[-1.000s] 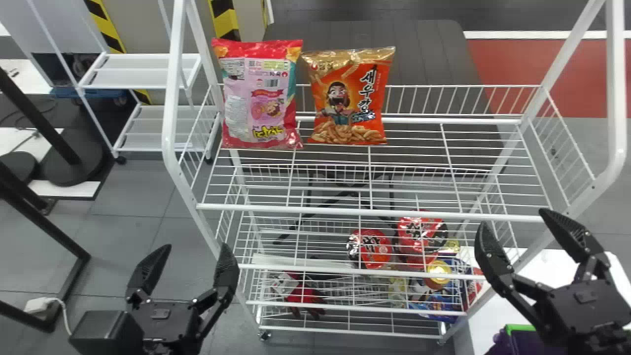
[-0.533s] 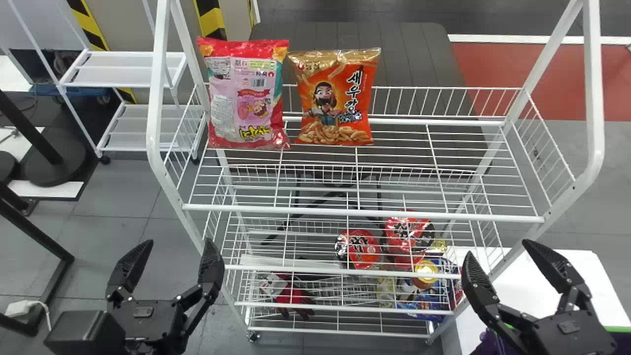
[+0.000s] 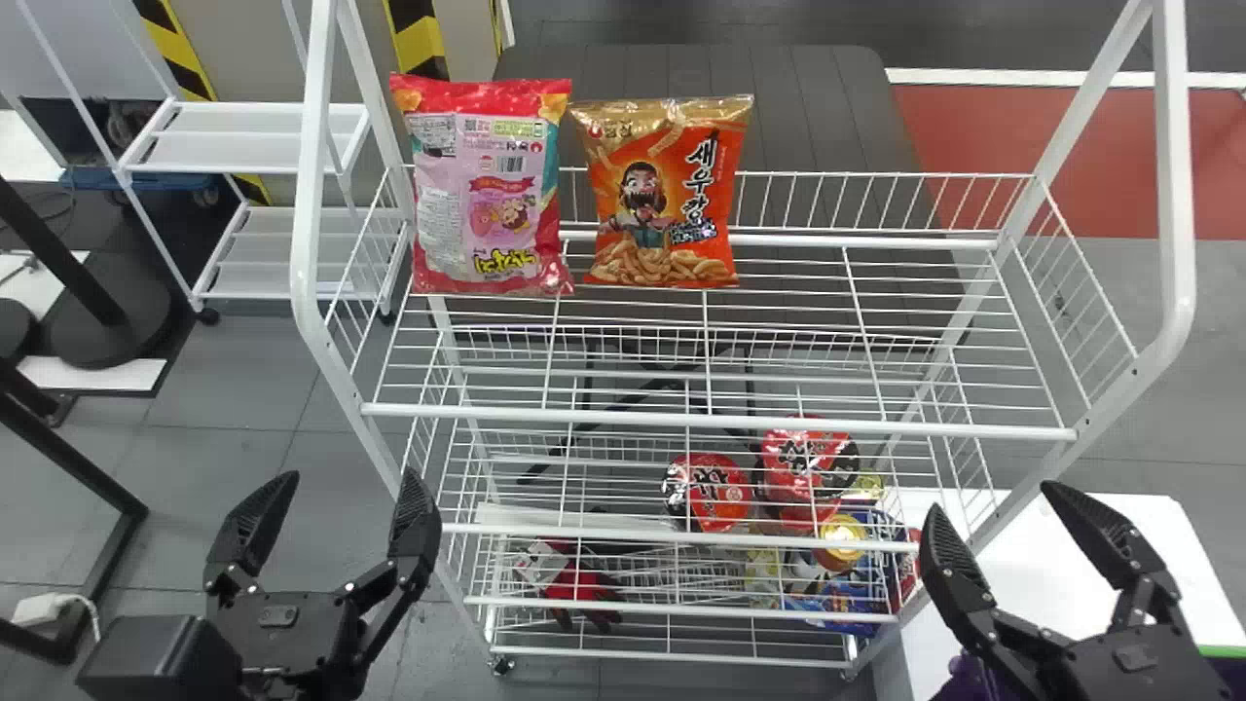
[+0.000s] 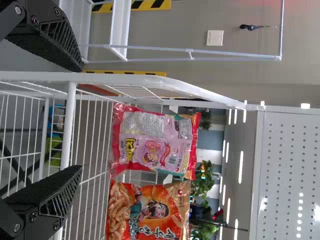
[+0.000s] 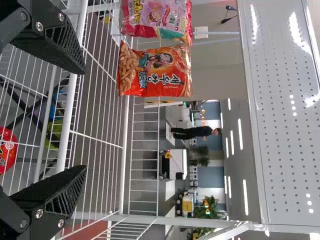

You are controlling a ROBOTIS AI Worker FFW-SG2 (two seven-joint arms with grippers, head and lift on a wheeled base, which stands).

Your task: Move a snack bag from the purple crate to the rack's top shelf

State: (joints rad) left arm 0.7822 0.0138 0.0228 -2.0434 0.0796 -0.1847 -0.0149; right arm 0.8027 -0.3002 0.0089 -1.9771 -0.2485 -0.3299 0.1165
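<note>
Gaping wide, right gripper (image 3: 993, 498) holds nothing, likely spread for grasping; left gripper (image 3: 348, 477) also spread, empty, idle. Purple crate (image 3: 1230, 674) near right gripper; cannot tell if 3rd bag inside. Ahead, leftward of right gripper: orange snack bag (image 3: 667, 200), pink snack bag (image 3: 487, 195), upright on top shelf (image 3: 876, 426), probably grouped left saving room.

white wire rack (image 3: 1175, 243), top shelf (image 3: 720, 421) with pink snack bag (image 3: 484, 195) and orange snack bag (image 3: 667, 200) upright at back left, red tubs (image 3: 718, 492) lower down, white tabletop (image 3: 1032, 574), purple crate (image 3: 1225, 650) on it
</note>
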